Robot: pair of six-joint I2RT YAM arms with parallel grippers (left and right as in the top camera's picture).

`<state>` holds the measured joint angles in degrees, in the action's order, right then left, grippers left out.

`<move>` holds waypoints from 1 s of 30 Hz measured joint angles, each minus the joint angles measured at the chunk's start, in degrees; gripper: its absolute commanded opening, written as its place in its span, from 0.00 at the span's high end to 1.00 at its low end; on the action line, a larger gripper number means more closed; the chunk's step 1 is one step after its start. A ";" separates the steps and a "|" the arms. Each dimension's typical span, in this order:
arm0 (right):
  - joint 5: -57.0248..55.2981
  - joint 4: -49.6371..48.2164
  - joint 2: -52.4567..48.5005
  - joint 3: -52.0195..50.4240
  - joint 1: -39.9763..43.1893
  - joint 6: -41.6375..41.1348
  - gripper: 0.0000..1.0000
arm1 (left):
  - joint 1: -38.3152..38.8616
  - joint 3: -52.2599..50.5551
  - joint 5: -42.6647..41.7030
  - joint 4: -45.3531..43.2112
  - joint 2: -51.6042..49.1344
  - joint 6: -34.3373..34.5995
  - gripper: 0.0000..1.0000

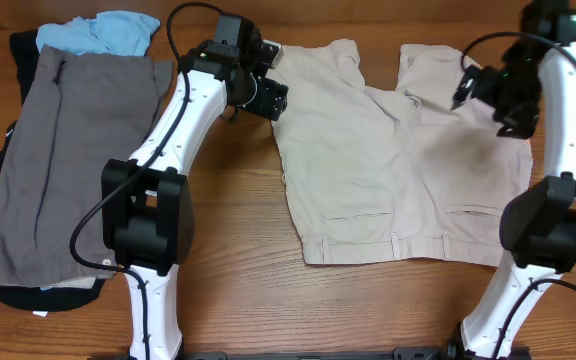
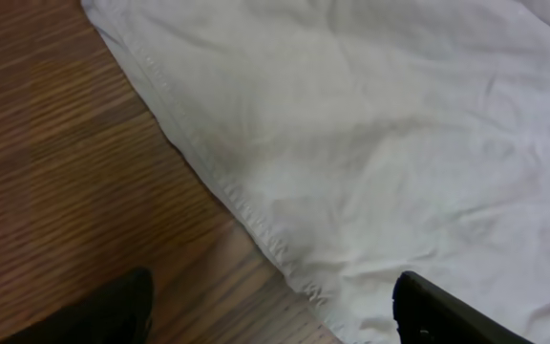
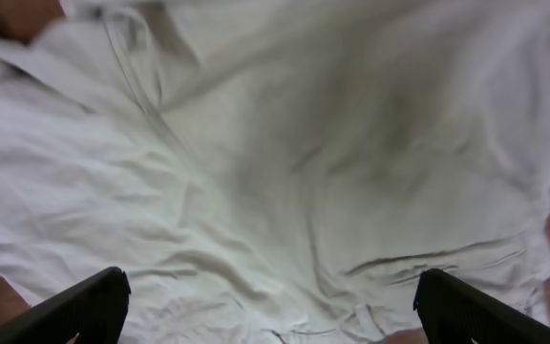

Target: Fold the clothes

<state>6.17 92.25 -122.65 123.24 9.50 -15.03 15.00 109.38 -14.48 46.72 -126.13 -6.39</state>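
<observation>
The beige shorts [image 1: 388, 160] lie spread flat on the wooden table, waistband toward the front edge, both legs toward the back. My left gripper [image 1: 268, 98] is open and hovers over the left leg's outer hem; its wrist view shows that seam [image 2: 256, 220] running between the spread fingers [image 2: 275, 320]. My right gripper [image 1: 465, 90] is open above the right leg; its wrist view shows wrinkled cloth [image 3: 285, 172] between its fingers [image 3: 270, 311]. Neither holds anything.
A grey garment [image 1: 63, 170] lies at the left on dark clothing, with a light-blue garment [image 1: 103, 32] behind it. Bare wood [image 1: 238, 270] runs between the pile and the shorts and along the front.
</observation>
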 measured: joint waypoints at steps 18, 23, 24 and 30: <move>-1.31 -10.49 -0.02 -17.09 -0.52 -4.24 0.00 | -0.50 -3.41 1.92 -1.66 -0.07 -2.84 0.21; -2.60 -12.83 -0.13 -22.82 1.49 -5.68 0.00 | -0.87 -3.39 1.97 0.26 -0.07 -2.84 0.23; -2.75 -12.85 -0.13 -23.10 2.10 -5.77 0.00 | -0.83 -3.39 1.81 0.46 -0.07 -2.84 0.22; -3.17 -14.75 -0.13 -23.15 4.76 -5.75 0.00 | 1.49 -3.39 -3.30 3.54 -0.04 -2.21 0.34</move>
<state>3.01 77.49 -122.78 100.09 14.26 -20.78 16.49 106.00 -17.78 50.26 -126.17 -8.60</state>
